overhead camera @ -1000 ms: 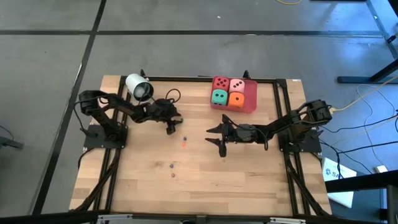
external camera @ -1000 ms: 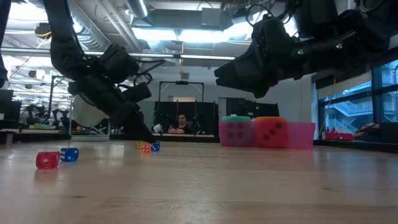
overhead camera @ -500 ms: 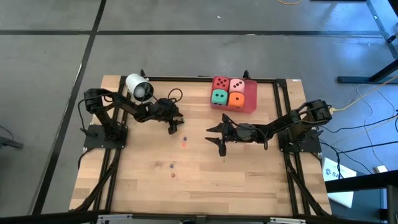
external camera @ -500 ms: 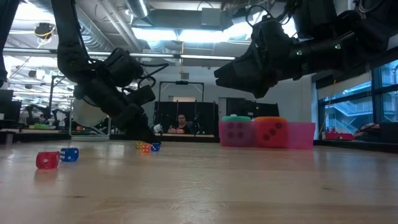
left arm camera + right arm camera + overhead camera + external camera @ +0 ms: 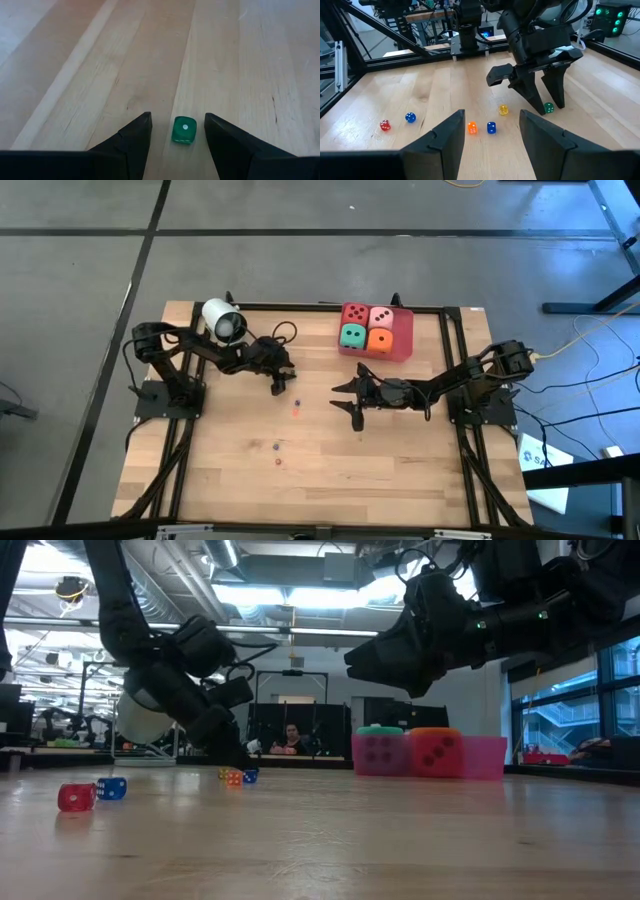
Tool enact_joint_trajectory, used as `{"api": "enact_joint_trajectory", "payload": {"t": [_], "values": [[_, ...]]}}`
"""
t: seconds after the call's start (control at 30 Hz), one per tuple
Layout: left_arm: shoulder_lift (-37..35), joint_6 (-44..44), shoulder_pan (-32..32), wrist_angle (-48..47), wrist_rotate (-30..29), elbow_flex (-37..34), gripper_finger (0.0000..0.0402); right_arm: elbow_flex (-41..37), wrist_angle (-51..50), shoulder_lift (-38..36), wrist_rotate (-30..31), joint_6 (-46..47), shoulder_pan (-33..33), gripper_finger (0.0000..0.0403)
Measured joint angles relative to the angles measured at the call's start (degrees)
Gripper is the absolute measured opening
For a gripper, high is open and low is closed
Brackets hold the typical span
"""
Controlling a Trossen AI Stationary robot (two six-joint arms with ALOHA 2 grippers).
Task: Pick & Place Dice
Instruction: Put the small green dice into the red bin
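Between the open, empty left tool's (image 5: 177,137) fingers sits a tiny green die (image 5: 183,130), probably hard and slippery; pinch its flat sides.

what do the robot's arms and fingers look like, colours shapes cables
Both arms are black and jointed, mounted on black base plates at the table's side edges. The left gripper and right gripper each end in two dark, flat, wedge-shaped fingers that taper to a point. Black cables loop by the left wrist; the right wrist view shows a blocky black body above the fingers.
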Motion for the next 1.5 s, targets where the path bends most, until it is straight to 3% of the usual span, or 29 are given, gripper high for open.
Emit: {"api": "enact_joint_trajectory", "payload": {"t": [0.6,1.23,1.5], "values": [[0.1,-0.1,0.0,-3.9,-0.3,0.0,0.0179,0.0,0.0,0.0,-0.4,0.0,0.0,0.0187],[0.1,-2.7,0.0,-4.4,0.3,-0.1,0.0037,0.0,0.0,0.0,-0.4,0.0,0.0,0.0187],[0.1,-4.5,0.0,0.5,3.3,-0.2,0.0029,0.0,0.0,0.0,-0.4,0.4,0.0,0.0187]]}}
